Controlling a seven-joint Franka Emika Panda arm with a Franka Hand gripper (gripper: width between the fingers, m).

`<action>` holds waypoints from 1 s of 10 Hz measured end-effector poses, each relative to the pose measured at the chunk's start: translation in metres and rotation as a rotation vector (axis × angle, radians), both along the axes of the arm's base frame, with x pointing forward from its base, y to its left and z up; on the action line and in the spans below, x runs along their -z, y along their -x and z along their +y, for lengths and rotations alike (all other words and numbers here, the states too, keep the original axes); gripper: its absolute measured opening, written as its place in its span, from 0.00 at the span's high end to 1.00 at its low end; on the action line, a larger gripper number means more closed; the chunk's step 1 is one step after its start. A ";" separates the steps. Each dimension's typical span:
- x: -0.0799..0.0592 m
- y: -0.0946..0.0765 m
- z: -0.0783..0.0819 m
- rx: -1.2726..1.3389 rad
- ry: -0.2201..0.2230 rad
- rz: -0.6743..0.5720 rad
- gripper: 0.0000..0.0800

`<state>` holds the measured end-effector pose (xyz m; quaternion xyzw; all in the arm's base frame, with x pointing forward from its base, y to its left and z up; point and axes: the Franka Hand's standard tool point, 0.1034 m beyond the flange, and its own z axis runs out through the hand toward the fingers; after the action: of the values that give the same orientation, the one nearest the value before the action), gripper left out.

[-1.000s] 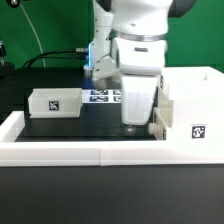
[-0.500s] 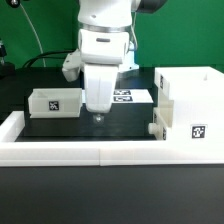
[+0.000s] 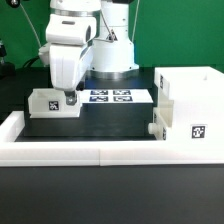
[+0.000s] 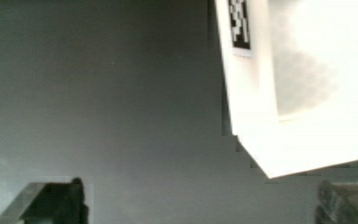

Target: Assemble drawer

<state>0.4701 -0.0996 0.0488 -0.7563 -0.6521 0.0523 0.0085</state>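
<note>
The tall white open-fronted housing (image 3: 190,108) stands at the exterior view's right, with a tagged small box (image 3: 160,128) against its near left side. The other small white open-top box (image 3: 54,102) with a tag sits at the left. My gripper (image 3: 70,99) hangs just off this left box's right end, open and empty. In the wrist view the box (image 4: 309,80) fills the upper right, with part of its tag showing, and the two dark fingertips (image 4: 55,203) stand wide apart with only black table between them.
The marker board (image 3: 110,96) lies flat at the back centre. A long low white border wall (image 3: 60,152) runs along the front and left side of the black table (image 3: 100,125). The arm's base stands behind the marker board.
My gripper has moved left across the table, from beside the housing, past the centre, to beside the left small box. The parts have not moved.
</note>
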 end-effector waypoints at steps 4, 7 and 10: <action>0.000 0.000 0.001 0.192 0.015 -0.010 0.19; -0.008 0.003 -0.014 0.504 0.007 -0.111 0.19; -0.016 0.026 -0.008 0.792 -0.010 -0.186 0.19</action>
<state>0.4441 -0.1076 0.0653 -0.9503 -0.3089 -0.0270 -0.0275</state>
